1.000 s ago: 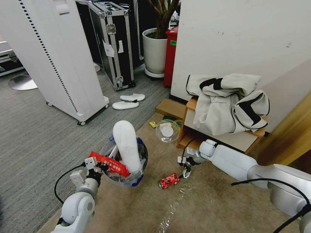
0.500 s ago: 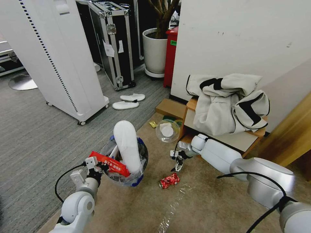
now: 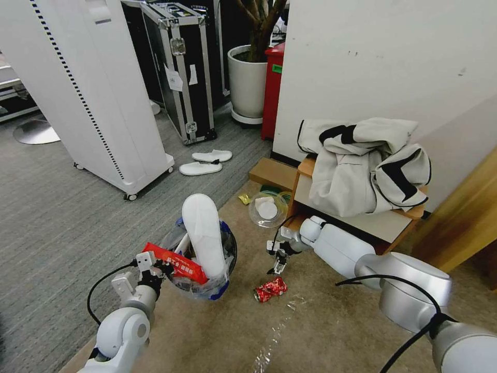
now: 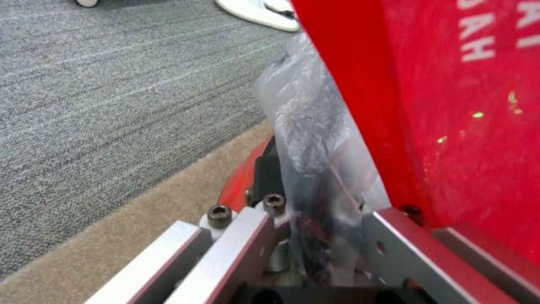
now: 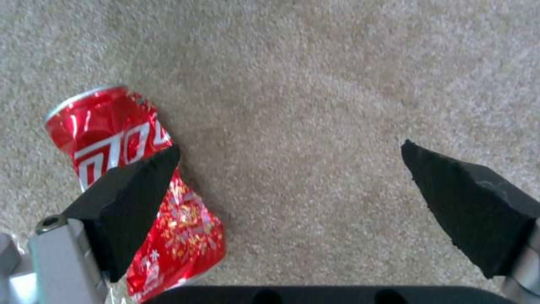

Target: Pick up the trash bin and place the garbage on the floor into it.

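Observation:
The trash bin [image 3: 223, 282], blue and red with a clear bag liner, holds an upright white slipper [image 3: 203, 233] and a red snack wrapper [image 3: 173, 263]. My left gripper [image 3: 154, 268] is shut on its near rim; the left wrist view shows my left gripper [image 4: 315, 228] clamping the crinkled bag and red bin wall [image 4: 241, 179] beside the wrapper [image 4: 450, 105]. A crushed red can [image 3: 271, 289] lies on the beige floor [image 3: 336, 321]. My right gripper [image 3: 277, 263] hangs open just above and beyond it. From the right wrist, my right gripper [image 5: 290, 185] is open and the can [image 5: 107, 126] lies by one finger [image 5: 129, 198].
More litter lies farther off: a clear bowl with tissue [image 3: 267, 209], a yellow wrapper [image 3: 244, 198], a brown carton [image 3: 272, 173] and two white slippers [image 3: 207, 161] on grey carpet. A wooden bench [image 3: 305, 168] with a jacket [image 3: 362, 166] stands right. A wheeled white cabinet [image 3: 93, 93] stands left.
My right arm has swung left, carrying its open gripper from the right of the can to just beyond it. The left gripper and the bin have not moved.

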Motion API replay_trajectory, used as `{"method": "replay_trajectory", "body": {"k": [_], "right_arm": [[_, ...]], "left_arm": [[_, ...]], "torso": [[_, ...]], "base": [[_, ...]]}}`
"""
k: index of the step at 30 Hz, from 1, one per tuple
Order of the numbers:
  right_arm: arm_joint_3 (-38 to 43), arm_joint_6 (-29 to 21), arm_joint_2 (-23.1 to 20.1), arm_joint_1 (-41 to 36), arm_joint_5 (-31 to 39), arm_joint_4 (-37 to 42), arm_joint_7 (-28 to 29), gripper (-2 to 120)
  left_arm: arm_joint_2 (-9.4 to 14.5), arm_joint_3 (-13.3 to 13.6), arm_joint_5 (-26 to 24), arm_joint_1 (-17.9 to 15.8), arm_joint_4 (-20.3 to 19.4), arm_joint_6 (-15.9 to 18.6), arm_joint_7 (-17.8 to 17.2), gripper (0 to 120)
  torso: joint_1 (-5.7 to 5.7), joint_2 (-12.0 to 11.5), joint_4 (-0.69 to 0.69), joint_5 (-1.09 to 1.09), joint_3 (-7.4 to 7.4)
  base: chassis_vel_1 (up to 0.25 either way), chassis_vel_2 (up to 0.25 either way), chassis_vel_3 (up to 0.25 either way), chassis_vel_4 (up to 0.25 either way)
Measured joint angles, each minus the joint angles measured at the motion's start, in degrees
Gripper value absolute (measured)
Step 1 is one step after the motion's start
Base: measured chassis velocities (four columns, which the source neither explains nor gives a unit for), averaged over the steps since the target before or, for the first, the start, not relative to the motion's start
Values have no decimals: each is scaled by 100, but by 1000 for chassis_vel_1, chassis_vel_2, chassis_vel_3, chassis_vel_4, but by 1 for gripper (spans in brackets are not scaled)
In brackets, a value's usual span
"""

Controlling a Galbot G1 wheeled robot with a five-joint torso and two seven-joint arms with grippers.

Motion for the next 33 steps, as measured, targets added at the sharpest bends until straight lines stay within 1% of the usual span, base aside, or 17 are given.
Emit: {"method": "replay_trajectory", "body": {"k": [9,19,23,24,26,27,28,29,33], "right_arm": [[-18,-93,28,-47,38,82,48,100],[-19,-279,-18,-120,157,388,121,100],[-14,-340,-119,-156,264,573,222,100],[-4,-372,-206,-188,335,687,306,100],[0,-383,-243,-200,352,729,330,100],[26,-401,-360,-236,375,829,366,100],[26,-401,-360,-236,375,829,366,100],[112,-417,-479,-288,384,916,420,100],[340,-424,-599,-401,414,970,516,100]], "left_arm": [[-34,1,15,1,1,-1,4,1],[-67,-6,50,9,10,-2,4,1],[-110,-6,87,16,14,-1,2,1],[-140,-4,108,18,14,-1,0,1],[-152,-3,119,18,14,-1,0,1],[-178,4,156,18,14,-2,-4,1],[-178,4,156,18,14,-2,-4,1],[-195,20,198,20,14,-1,-7,1],[-220,60,280,-2,13,16,-34,1]], "torso": [[0,0,0,0,0],[0,0,1,1,0],[0,0,1,1,0],[0,0,0,1,0],[0,0,0,1,0],[0,0,0,1,0],[0,0,0,1,0],[0,0,-1,1,0],[0,0,-1,1,0]], "base": [[0,0,0,0],[0,0,0,0],[0,0,0,0],[0,0,0,0],[0,0,0,0],[0,0,0,0],[0,0,0,0],[0,0,0,0],[0,0,0,0]]}}
